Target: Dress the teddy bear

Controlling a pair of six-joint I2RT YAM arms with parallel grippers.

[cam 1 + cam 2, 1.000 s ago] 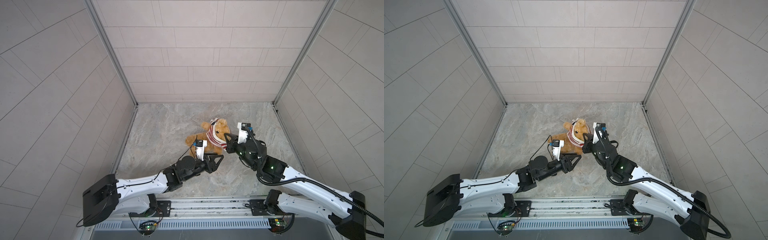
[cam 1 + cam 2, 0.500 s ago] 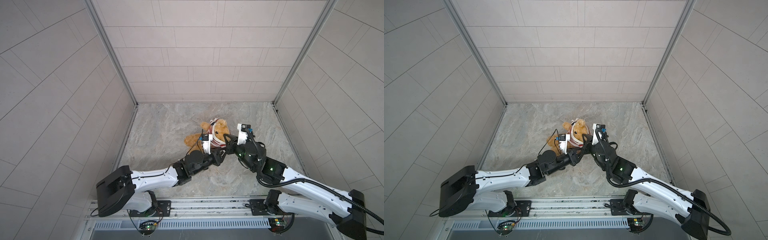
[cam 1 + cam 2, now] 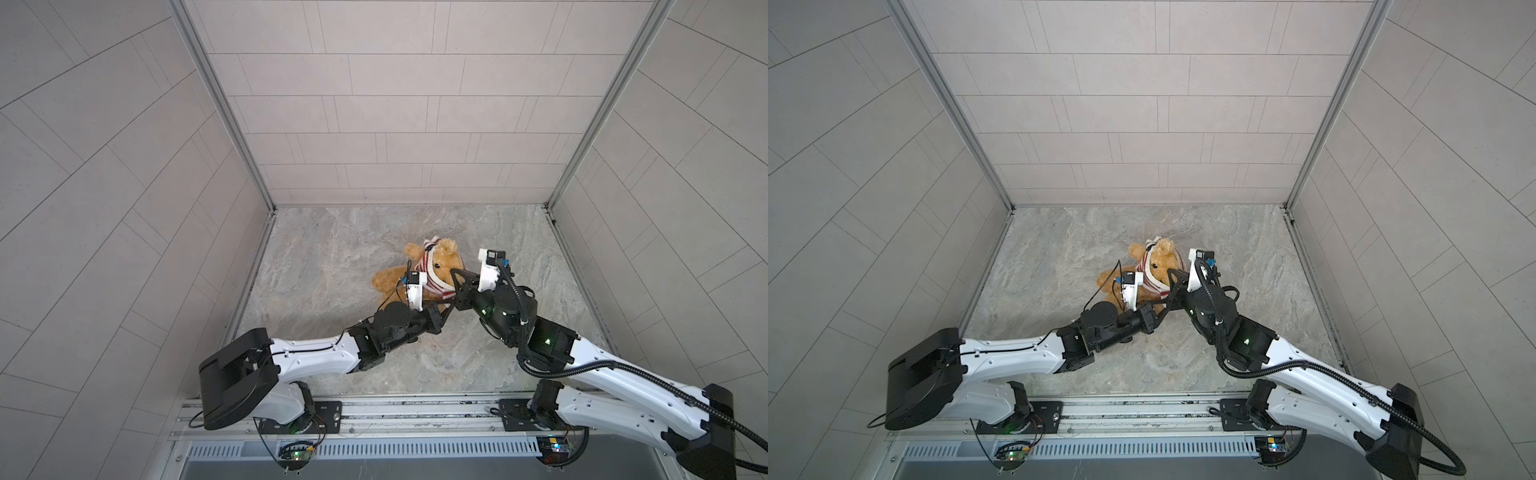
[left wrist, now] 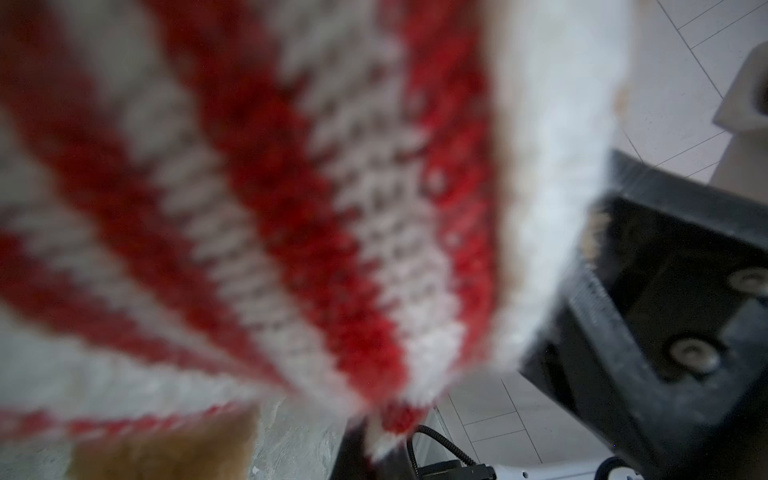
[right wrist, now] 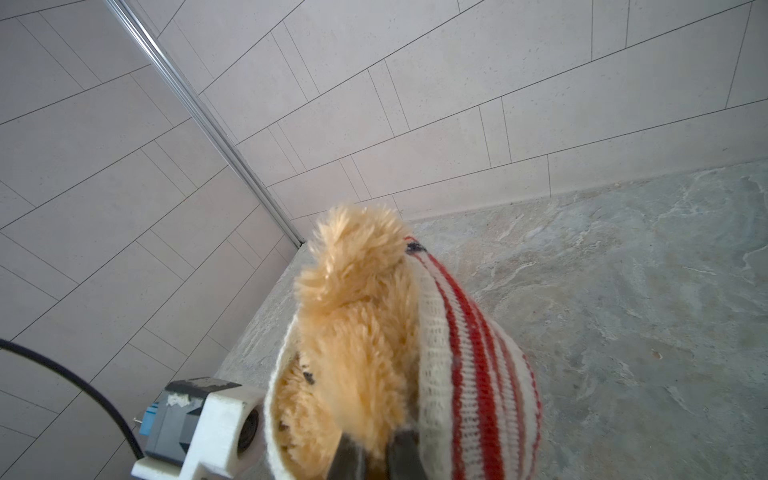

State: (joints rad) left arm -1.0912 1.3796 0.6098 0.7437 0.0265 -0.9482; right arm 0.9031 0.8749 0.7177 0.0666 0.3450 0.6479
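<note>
Counted in both top views: one teddy bear, lying just below mid-frame on the marble floor. One red-and-white striped sweater, stretched round its head. Two grippers, meeting just below it. Left gripper clamped on the sweater hem. Right gripper pinched together at rim and fur; exact hold unclear.

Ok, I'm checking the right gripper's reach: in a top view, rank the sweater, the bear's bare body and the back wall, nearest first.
1. Sweater, touching the right gripper.
2. Bear's bare body, left of the sweater.
3. Back wall, far beyond both.
</note>
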